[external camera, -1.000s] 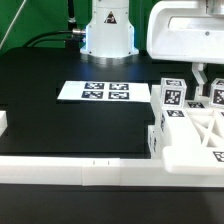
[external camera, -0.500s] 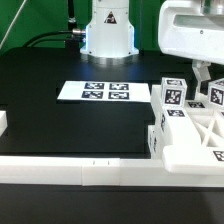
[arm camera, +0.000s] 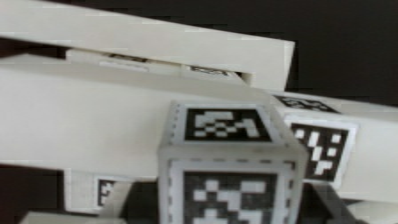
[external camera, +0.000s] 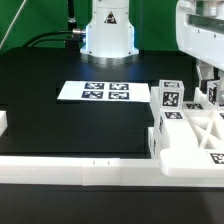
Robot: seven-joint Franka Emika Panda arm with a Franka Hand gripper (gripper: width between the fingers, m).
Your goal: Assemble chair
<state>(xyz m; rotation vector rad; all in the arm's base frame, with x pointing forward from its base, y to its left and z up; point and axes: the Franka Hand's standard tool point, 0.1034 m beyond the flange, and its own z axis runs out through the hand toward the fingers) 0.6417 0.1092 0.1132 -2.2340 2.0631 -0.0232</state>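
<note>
Chair parts (external camera: 190, 128) sit clustered directly beneath the fingers (external camera: 208, 78), whose spread I cannot tell.

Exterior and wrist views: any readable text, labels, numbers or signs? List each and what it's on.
No readable words, brands or numbers in either view.
Marker board: four black-and-white square tags, patterns only, no characters.
Chair parts: the same kind of square tags on the block faces, no text.
Wrist view: close-up tags on a white block, blurred, pattern only.
Robot base: one small dark mark, too small to read.
</note>
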